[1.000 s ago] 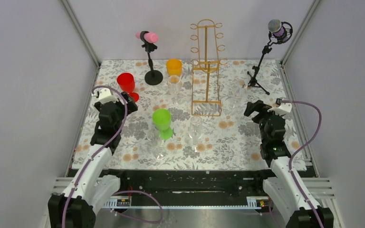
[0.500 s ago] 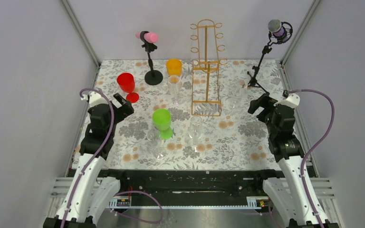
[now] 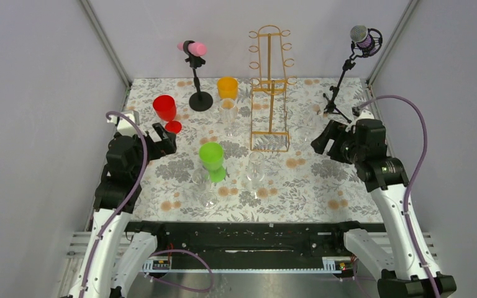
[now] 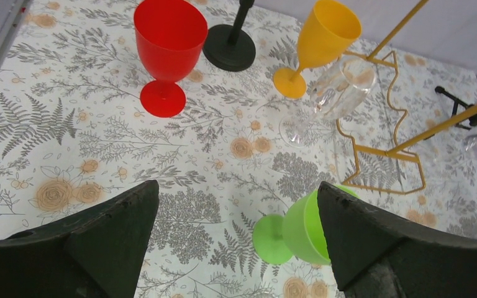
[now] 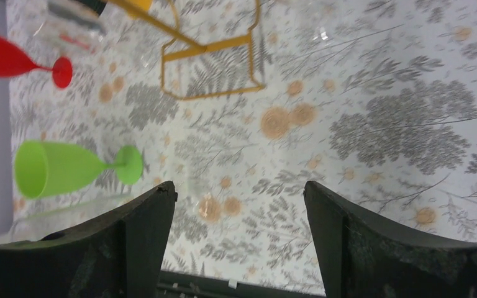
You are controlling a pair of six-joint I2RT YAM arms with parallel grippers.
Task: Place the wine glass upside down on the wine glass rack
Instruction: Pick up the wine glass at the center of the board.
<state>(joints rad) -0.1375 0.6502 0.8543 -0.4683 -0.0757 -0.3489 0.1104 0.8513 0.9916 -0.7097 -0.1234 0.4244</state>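
Top external view is showing me the left pincer [image 3: 163, 139] by the red goblet [image 3: 165, 108] and the right pincer [image 3: 322, 138] right of the wine glass rack [image 3: 269, 93], both gaping apart, empty. The rack is standing upright toward the worktop's [image 3: 323, 180] back.

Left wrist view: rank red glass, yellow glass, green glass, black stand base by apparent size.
1. red glass
2. yellow glass
3. black stand base
Unranked: green glass, partly hidden behind a jaw.

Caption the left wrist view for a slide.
Open left gripper overlooking red plastic goblet, yellow plastic goblet, clear wine glass, green plastic goblet and gold wire rack.
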